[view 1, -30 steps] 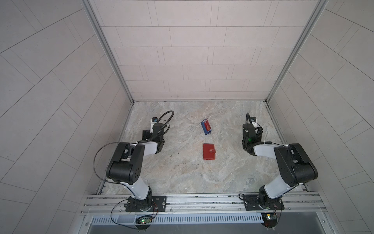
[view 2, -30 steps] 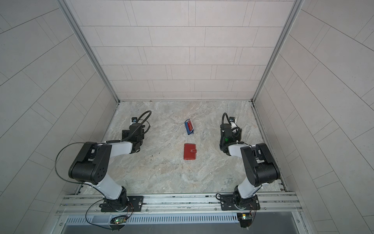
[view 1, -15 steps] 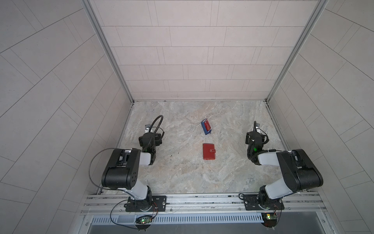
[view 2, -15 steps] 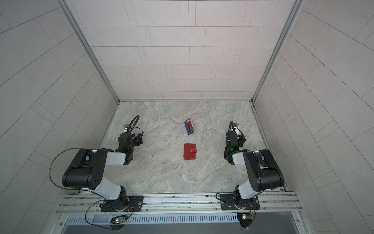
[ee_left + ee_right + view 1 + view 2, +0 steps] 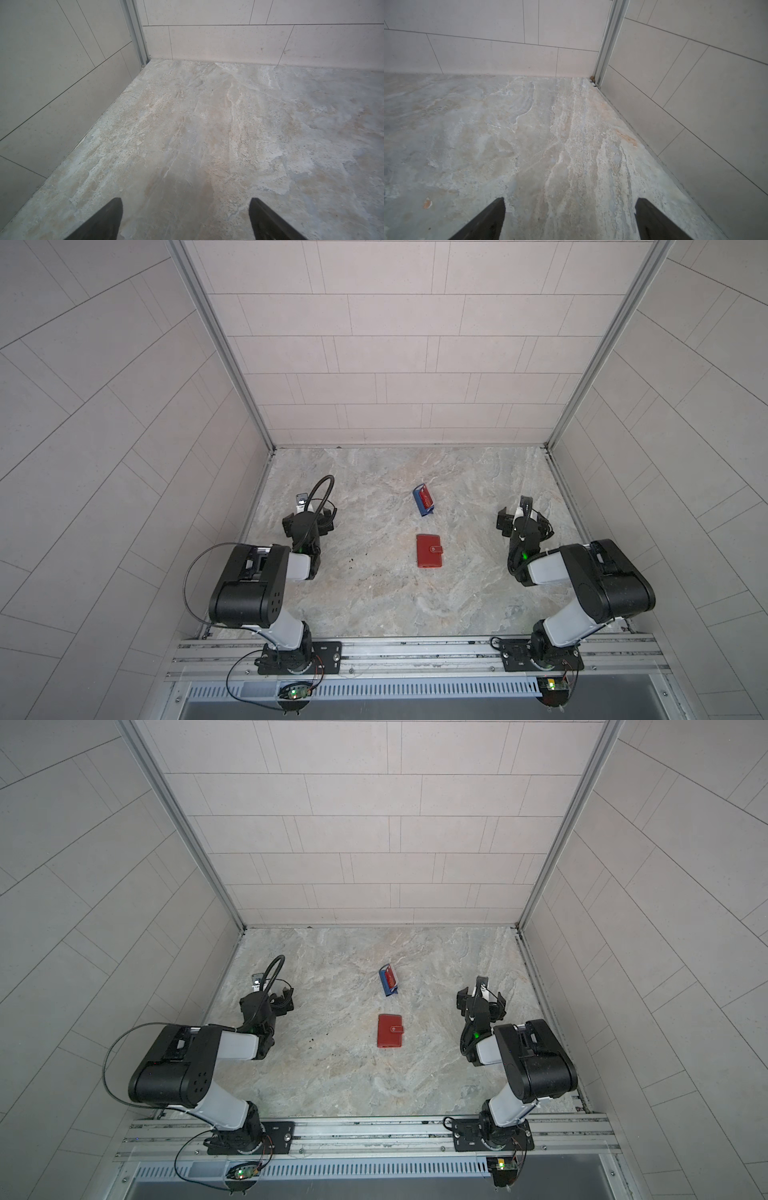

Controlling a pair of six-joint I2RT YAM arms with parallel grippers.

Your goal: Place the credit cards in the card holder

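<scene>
Card holder shut, tab snapped, flat mid-tabletop; credit cards propped in blue stand just beyond. Left gripper and right gripper wide, empty, well clear. Recommended: pin one cover, then lift tab squarely.

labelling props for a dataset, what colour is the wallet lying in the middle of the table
The card holder is plain red, clearest in a top view.

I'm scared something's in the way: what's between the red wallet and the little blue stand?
Nothing: just bare table between the red wallet and the blue stand, as both top views show.
</scene>
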